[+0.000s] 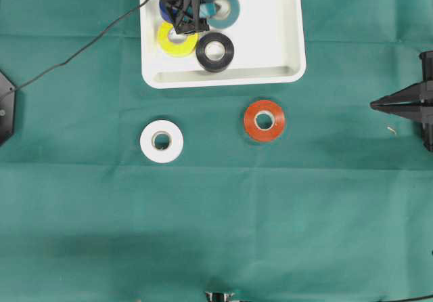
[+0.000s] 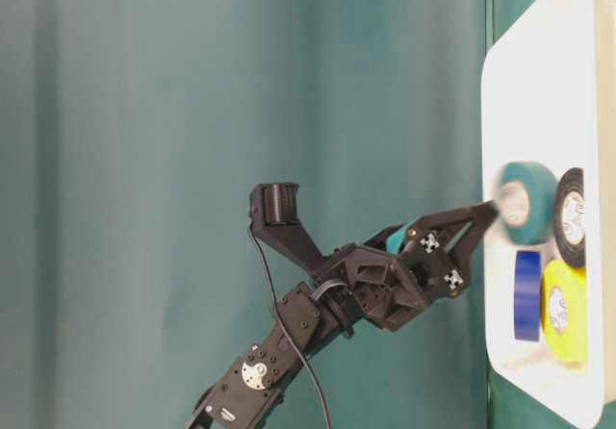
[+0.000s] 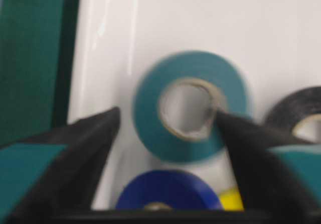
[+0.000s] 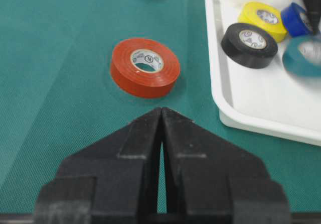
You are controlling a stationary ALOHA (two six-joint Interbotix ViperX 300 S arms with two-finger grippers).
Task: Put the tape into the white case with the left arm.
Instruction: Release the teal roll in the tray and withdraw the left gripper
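Teal tape (image 3: 190, 106), a flat roll with a pale cardboard core, is seen inside the white case (image 1: 270, 51), toward the 12 o'clock edge of the overhead view, and its outline is blurred in the table-level and left wrist views. The left gripper (image 3: 168, 123) is spread wide around this roll: one finger is at 8 o'clock of it with a gap between, and the other finger tip (image 3: 235, 126) is at the core's edge at about 3 o'clock; whether it really touches cannot be told because of the blur. Nothing is clamped. In the overhead view the gripper covers part of the teal roll and most of the blue roll (image 1: 165, 11), and the upper end of the case is cut off by the frame. A yellow roll (image 1: 176, 38) and a glossy black roll (image 1: 215, 51) lie flat in the case at 6 o'clock of the gripper, close to each other. The case is of smooth white plastic with rounded corners and a raised rim. On the green woven cloth (image 1: 304, 200), outside the case, a white roll (image 1: 162, 141) and a red roll (image 1: 264, 120) are lying well apart. The right gripper (image 4: 161, 116) is seen with its black pointed fingers pressed together, holding nothing, the red roll at 12 o'clock of it.
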